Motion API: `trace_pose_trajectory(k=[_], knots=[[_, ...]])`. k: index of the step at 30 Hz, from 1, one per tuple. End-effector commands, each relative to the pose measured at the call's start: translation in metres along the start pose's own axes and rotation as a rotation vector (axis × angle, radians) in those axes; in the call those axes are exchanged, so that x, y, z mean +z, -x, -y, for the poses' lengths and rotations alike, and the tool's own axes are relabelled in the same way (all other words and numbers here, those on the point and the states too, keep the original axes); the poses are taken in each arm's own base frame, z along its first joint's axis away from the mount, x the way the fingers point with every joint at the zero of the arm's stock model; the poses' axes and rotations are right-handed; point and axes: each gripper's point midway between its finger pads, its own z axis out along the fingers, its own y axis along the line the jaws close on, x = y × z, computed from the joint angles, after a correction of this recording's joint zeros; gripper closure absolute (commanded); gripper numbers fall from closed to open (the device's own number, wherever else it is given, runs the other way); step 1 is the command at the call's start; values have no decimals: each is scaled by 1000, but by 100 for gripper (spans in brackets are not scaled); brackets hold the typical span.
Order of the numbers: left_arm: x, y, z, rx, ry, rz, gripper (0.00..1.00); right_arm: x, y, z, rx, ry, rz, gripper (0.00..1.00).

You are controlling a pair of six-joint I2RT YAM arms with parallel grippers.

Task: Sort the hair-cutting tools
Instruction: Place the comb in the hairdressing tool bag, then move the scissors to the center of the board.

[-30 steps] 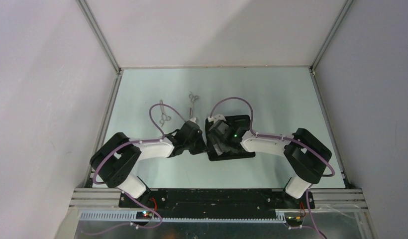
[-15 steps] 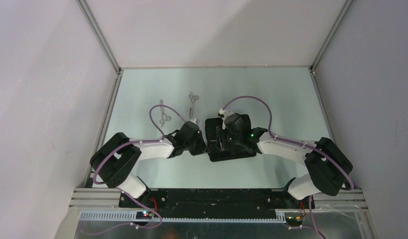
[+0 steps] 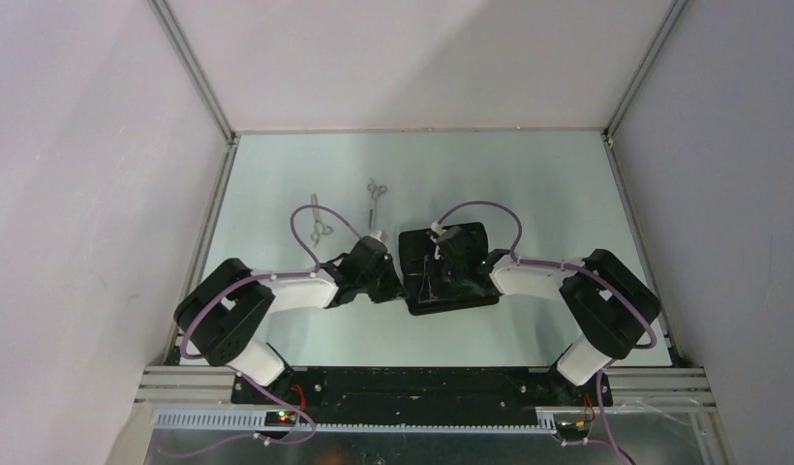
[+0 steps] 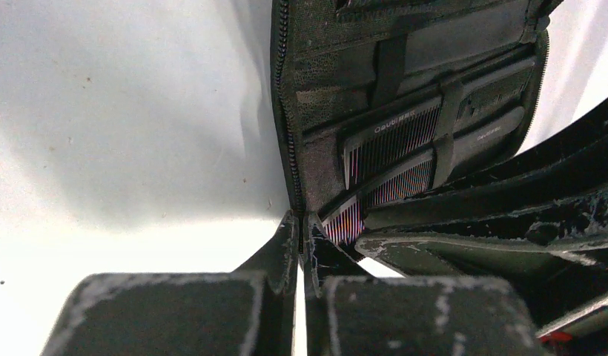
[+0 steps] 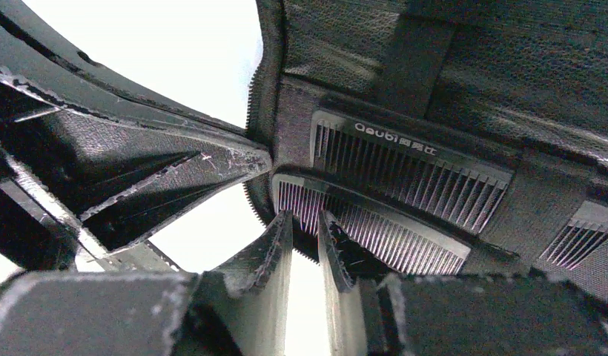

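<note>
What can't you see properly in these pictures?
- Right wrist view: the right gripper covers the end of the lower black plastic comb, so I cannot tell if it grips it.
- Left wrist view: the shut left gripper hides whether it pinches the zipper edge of the open black fabric pouch.
- Top view: the two small silver metal scissors are too small to show blade detail.
</note>
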Motion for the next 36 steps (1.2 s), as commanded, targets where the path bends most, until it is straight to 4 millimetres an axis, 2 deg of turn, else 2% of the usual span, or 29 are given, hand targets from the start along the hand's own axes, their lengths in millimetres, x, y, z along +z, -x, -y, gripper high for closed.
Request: trace_pose_trajectory(k=[1, 4, 7, 8, 9, 10, 11, 12, 13, 14, 15, 16, 19, 23, 25, 28, 29, 30, 31, 32, 33, 34, 35, 36], knots=[[-7, -4, 14, 7, -54, -29, 100, -8, 6, 6, 17, 8, 29, 73], [-9, -6, 15, 15, -57, -45, 100, -30, 23, -2, -22, 26, 110, 66], [-12, -8, 14, 36, -45, -65, 100, -61, 44, 7, -11, -15, 218, 51], [-12, -7, 17, 44, -50, -66, 100, -68, 51, 20, 12, -52, 255, 49], [-14, -11, 13, 52, -36, -87, 99, -81, 55, 23, 20, -62, 289, 45], [-14, -12, 12, 55, -34, -95, 99, -88, 57, 41, 54, -114, 314, 44], [-15, -16, 12, 62, -37, -114, 98, -101, 62, 44, 63, -121, 357, 41], [-15, -18, 13, 63, -42, -124, 97, -107, 63, 61, 97, -170, 376, 40], [-16, -20, 16, 63, -57, -139, 95, -119, 67, 64, 104, -174, 415, 39], [-17, -22, 17, 66, -65, -145, 93, -124, 66, 79, 134, -213, 428, 38], [-19, -23, 19, 69, -73, -150, 88, -133, 68, 81, 134, -216, 453, 36], [-21, -23, 20, 73, -73, -141, 80, -138, 67, 92, 155, -243, 461, 36], [-32, -14, 20, 85, -54, -93, 66, -153, 71, 101, 139, -275, 504, 32], [-63, 27, 19, 85, -20, 44, 52, -167, 82, 108, 74, -325, 568, 26], [-79, 50, 10, 86, 27, 119, 43, -172, 87, 112, 57, -357, 594, 24], [-104, 87, -11, 92, 133, 227, 27, -179, 89, 122, 60, -417, 628, 22], [-113, 106, -18, 77, 155, 271, 25, -181, 90, 125, 62, -432, 636, 22], [-118, 112, -26, 61, 177, 279, 21, -182, 90, 125, 62, -438, 643, 22], [-127, 131, -40, 31, 221, 324, 19, -183, 91, 127, 62, -445, 650, 22], [-128, 139, -48, 20, 250, 334, 18, -184, 90, 128, 58, -446, 654, 22], [-137, 157, -58, 1, 290, 379, 16, -186, 91, 126, 56, -441, 665, 22], [-135, 164, -68, -11, 326, 376, 15, -185, 90, 127, 54, -440, 664, 22], [-144, 182, -76, -25, 361, 413, 15, -187, 91, 125, 50, -432, 674, 23], [-141, 190, -91, -52, 407, 405, 14, -186, 89, 126, 47, -431, 675, 23]])
